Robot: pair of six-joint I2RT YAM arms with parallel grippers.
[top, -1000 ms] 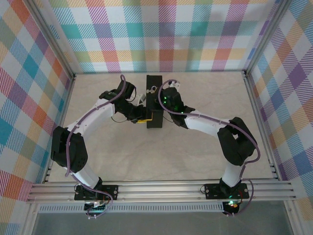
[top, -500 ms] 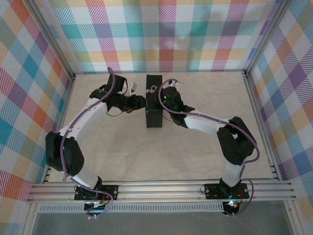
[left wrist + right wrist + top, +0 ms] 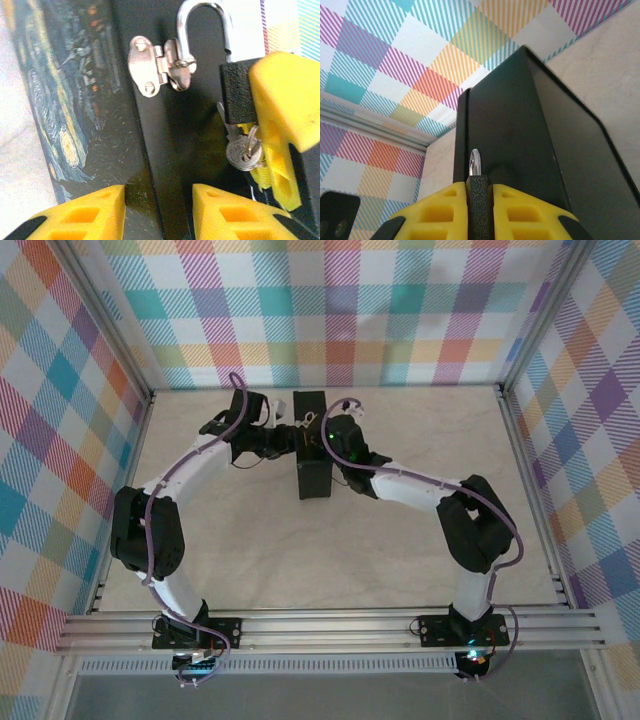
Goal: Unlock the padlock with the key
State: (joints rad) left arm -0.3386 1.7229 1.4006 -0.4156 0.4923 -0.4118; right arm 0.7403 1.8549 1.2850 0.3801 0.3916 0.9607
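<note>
One key [image 3: 244, 152], apparently seated in the padlock [image 3: 235, 95] my right hand [image 3: 480, 196] grips, lies just ahead-right of my open left hand [image 3: 159, 209].

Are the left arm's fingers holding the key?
No, the left fingers stand apart with nothing between them, while the key hangs below the padlock.
</note>
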